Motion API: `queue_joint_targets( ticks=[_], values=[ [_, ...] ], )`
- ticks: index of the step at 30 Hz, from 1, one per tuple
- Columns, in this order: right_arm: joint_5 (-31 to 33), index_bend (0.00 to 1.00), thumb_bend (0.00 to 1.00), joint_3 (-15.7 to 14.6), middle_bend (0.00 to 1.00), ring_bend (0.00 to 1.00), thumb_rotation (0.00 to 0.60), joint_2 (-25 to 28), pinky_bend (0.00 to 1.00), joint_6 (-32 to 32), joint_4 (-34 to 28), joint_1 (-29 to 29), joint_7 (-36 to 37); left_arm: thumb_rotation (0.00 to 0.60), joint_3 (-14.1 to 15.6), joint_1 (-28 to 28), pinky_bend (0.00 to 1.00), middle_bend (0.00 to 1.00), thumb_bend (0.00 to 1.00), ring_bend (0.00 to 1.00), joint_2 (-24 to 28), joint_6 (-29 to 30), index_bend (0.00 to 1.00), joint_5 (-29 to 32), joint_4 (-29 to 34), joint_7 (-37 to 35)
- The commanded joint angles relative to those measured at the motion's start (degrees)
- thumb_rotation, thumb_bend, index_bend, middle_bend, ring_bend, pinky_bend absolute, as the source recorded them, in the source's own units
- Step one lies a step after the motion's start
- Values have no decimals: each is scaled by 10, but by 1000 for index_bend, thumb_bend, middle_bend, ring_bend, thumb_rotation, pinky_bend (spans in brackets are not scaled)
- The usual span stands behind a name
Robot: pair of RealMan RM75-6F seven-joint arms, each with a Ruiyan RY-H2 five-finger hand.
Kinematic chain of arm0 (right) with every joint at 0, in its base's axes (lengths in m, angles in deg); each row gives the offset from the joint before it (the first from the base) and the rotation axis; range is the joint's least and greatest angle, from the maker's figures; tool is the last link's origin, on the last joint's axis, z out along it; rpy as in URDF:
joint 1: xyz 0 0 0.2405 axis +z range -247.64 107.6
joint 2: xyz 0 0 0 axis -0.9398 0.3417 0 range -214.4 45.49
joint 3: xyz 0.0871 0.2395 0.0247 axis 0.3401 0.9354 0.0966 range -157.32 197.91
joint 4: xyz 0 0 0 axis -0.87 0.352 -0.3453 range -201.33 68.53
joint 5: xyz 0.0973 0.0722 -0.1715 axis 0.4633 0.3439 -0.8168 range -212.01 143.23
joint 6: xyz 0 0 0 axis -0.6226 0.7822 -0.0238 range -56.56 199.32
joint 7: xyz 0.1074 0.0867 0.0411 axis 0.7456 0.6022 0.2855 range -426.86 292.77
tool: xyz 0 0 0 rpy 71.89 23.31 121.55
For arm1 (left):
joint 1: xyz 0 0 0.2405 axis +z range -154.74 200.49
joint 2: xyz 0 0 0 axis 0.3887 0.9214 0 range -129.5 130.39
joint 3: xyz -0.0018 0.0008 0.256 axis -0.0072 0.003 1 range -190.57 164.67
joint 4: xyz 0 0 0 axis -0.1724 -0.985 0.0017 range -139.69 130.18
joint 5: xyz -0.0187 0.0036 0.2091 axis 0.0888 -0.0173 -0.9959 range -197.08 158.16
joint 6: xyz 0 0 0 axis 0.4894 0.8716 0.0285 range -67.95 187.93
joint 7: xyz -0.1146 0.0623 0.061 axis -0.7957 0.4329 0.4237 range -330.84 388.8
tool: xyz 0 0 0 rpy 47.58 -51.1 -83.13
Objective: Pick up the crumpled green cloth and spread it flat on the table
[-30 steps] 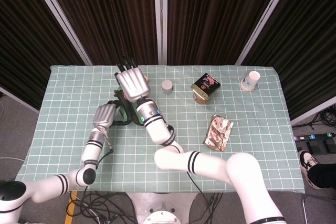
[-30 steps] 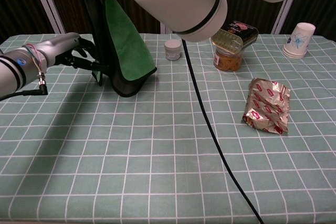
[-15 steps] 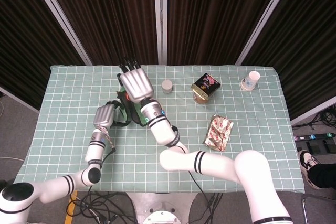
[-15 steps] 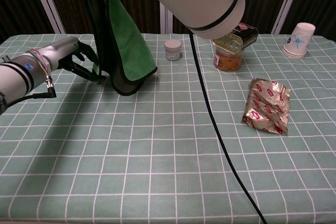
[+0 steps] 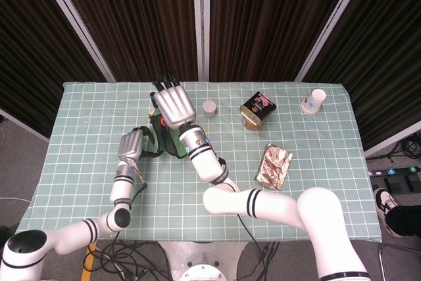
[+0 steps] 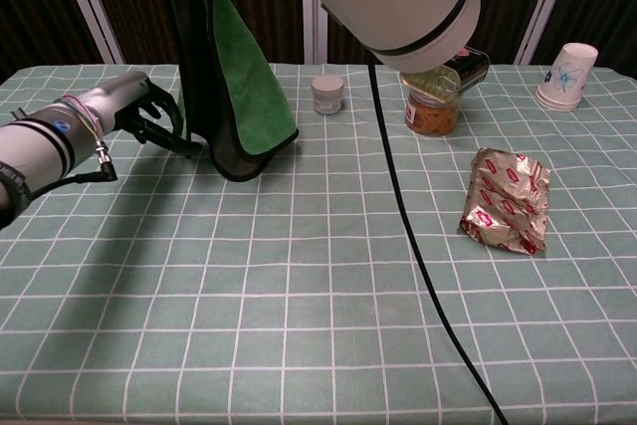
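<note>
**Op A:** Since a second ago the green cloth has drifted a little rightward with the right hand, and the left hand has closed further around its lower edge.

**Op B:** Where's the cloth exactly?

**Op A:** Hanging from the raised right hand over the far-left part of the table, its bottom fold touching the surface. That hand holds it from above, though the chest view cuts the grasp off.

**Op B:** And the left?

**Op A:** Fingers curled around the cloth's lower edge.

**Op B:** How will it handle?

**Op A:** Light and limp, I'd judge; it drapes and folds on itself. A second hold on the lower edge looks the way to pull it flat.

**Op B:** Anything nearby?

**Op A:** Small white jar close behind, then the tin, foil packet and paper cup, well apart.
</note>
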Motion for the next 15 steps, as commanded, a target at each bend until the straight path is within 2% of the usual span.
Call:
queue_joint_targets(
  ticks=[1,8,15],
  values=[
    [0,691,486,-2,175,34,600,3,0,-1,-2,-3,4,477,-8,3,403,335,203,234,-4,3,592,-5,-4,-17],
    [-3,691,490,-6,175,33,600,16,0,-4,-16,-15,23,478,-14,5,403,363,350,236,-3,-8,638,-8,-10,-32],
    [-20,691,488,-20,175,32,600,41,0,-1,-48,-40,45,478,-13,21,403,380,469,241,24,-2,653,-34,22,-58]
  ],
)
